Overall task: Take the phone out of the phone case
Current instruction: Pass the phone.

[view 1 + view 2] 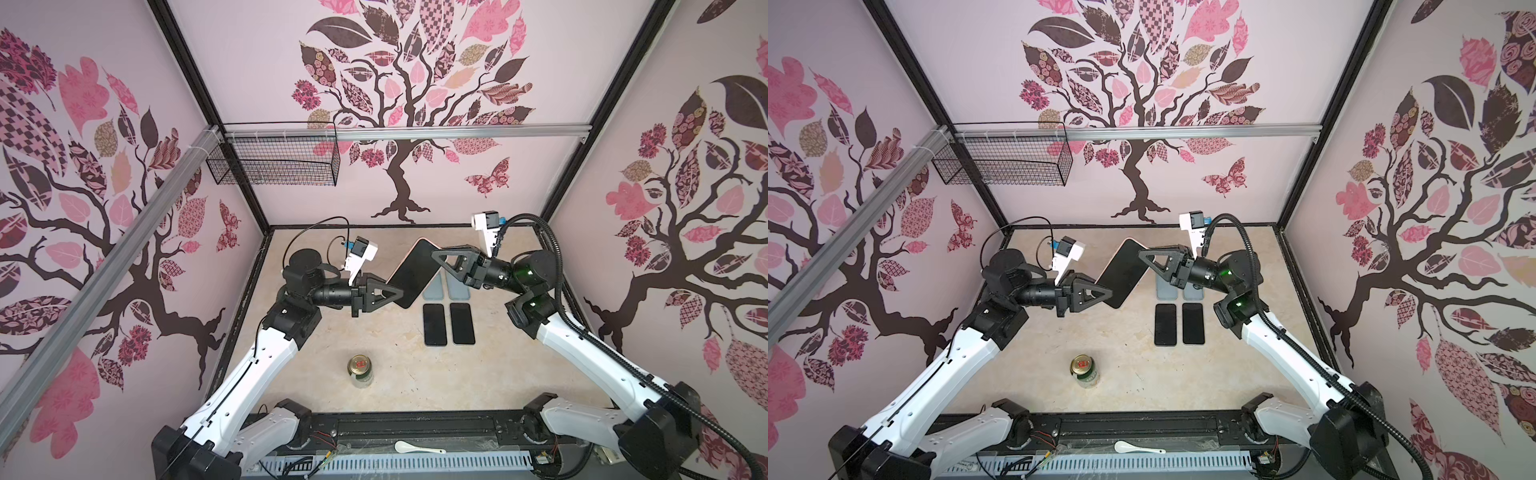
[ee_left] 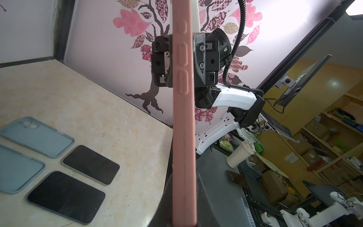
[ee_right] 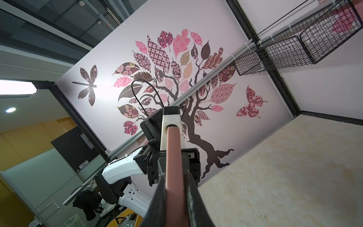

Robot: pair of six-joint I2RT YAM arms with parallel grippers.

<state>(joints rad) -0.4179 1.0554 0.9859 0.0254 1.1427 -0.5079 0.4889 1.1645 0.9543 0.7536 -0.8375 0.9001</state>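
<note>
Aloft, phone in pink phone case, left claw and right claw pinching the case

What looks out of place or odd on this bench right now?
Two strays: a green can stands alone toward the front of the table, and a white spoon lies on the black base rail at the very front. Neither fits a phone-case job.
</note>
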